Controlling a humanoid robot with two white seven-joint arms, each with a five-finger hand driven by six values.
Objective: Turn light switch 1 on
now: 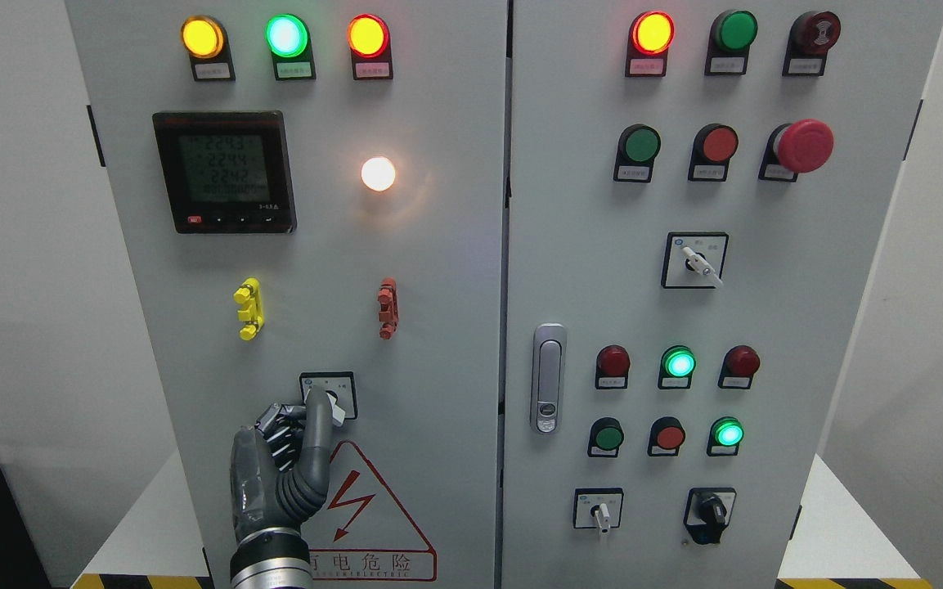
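Left hand (287,458), fingers pinched on the switch (329,401) knob at its tip, is mid-turn; next, likely release.

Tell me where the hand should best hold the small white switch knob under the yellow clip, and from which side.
Grip the white lever of the switch knob, pinching its two flat sides. Come straight at the panel from below left, as the left hand does; the lever sticks out toward the lower right, probably easiest to turn.

Overall light: bright, even, soft on the grey cabinet (438,327).
Glare: the white lamp (378,173) blooms, casting a warm halo on the panel.
Shadows: faint, beneath buttons.
Focus: sharp throughout; small labels unreadable.
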